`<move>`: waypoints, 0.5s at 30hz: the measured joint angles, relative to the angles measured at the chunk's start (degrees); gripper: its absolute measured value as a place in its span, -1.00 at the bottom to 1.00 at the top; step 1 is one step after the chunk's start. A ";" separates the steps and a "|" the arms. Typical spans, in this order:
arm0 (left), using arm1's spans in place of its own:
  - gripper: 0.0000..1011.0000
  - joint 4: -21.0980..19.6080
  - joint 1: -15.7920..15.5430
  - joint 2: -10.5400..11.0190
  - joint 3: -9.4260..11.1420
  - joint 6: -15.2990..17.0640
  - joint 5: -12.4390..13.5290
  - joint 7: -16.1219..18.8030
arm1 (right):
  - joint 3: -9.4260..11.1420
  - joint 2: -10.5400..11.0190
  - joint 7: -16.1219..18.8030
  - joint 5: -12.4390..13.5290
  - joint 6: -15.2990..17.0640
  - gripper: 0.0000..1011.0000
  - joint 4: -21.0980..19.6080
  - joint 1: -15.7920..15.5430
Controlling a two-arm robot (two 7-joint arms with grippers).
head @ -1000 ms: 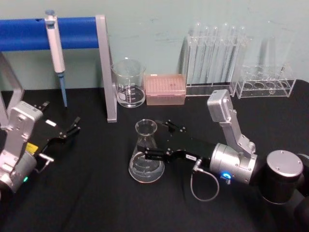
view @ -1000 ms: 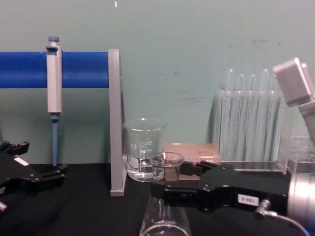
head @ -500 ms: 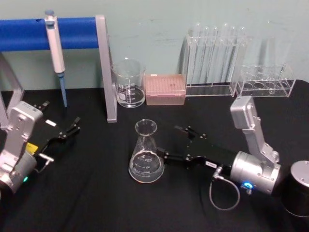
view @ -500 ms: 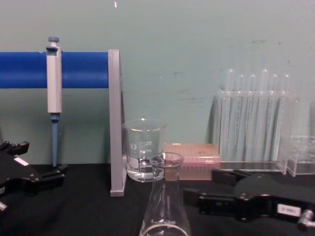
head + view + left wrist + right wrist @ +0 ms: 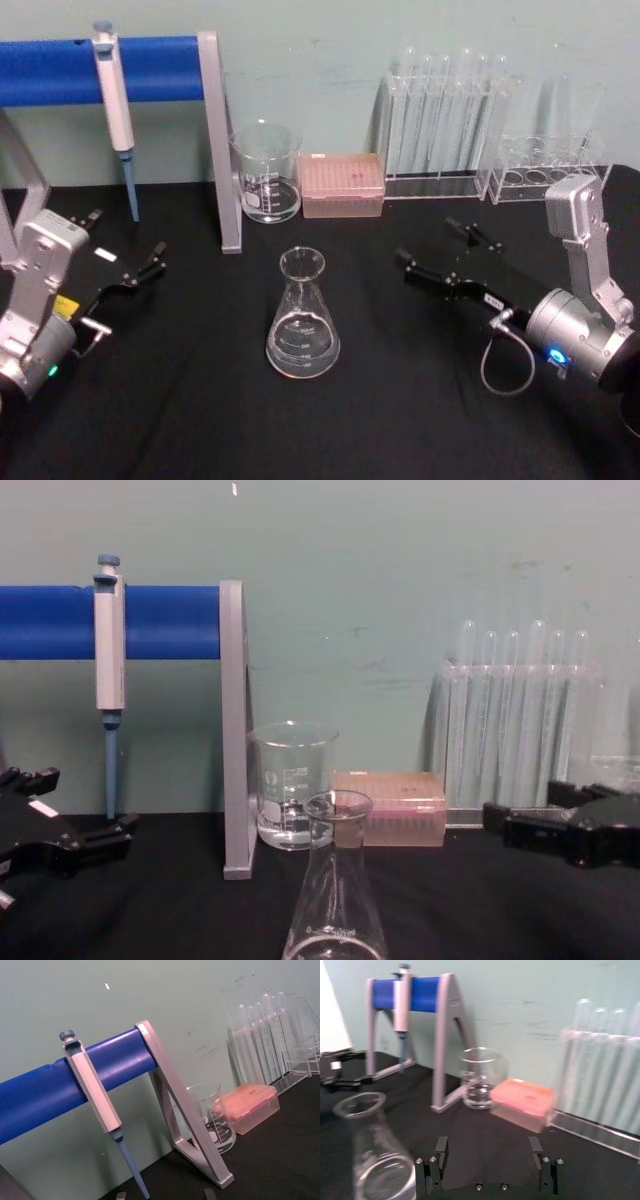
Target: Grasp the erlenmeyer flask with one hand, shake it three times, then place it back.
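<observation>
Released and backing toward the right edge of the head view, the right gripper [image 5: 440,252] hangs with fingers spread, well apart from the erlenmeyer flask [image 5: 303,318] standing upright at centre; the left gripper [image 5: 130,268] sits parked, open, lower left

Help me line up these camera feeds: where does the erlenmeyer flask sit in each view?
Head view: erlenmeyer flask upright at centre of the black table.
Chest view: flask bottom centre, base cut off, before the beaker.
Right wrist view: flask at the lower left edge.
Left wrist view: not in it.
Shared landmark: the pink tip box beside the beaker.
</observation>
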 joint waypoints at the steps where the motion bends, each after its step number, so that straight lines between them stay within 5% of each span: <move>1: 0.98 0.00 0.00 0.00 0.00 0.00 0.00 0.00 | 0.45 -0.45 -0.95 -0.53 -0.21 0.98 0.58 0.18; 15: 0.98 0.00 0.00 0.00 0.00 0.00 0.00 0.00 | 1.97 -4.99 -4.71 -4.14 -0.04 0.98 7.81 4.10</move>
